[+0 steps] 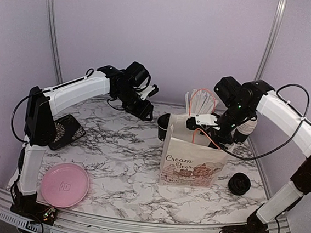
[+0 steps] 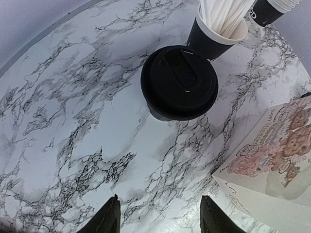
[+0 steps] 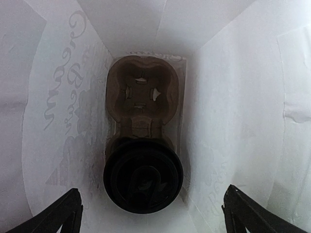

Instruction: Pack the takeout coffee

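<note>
Left gripper (image 2: pixel 160 199) unclenched beside the smooth, round-lidded takeout coffee (image 2: pixel 179 82); right gripper (image 3: pixel 151 194) splayed at the mouth of the white paper bag (image 3: pixel 233 97).

Both arms (image 1: pixel 75 92) have white shells (image 1: pixel 285 115), black joints (image 1: pixel 134 76), looping black cables (image 1: pixel 13 115).

lidded cup (image 2: pixel 179 82) is black, plate (image 1: pixel 64 184) pink, table (image 1: pixel 125 146) grey-veined white.

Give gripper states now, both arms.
Left gripper: open, empty, facing the lidded coffee cup.
Right gripper: open, empty, in the paper bag mouth.
</note>
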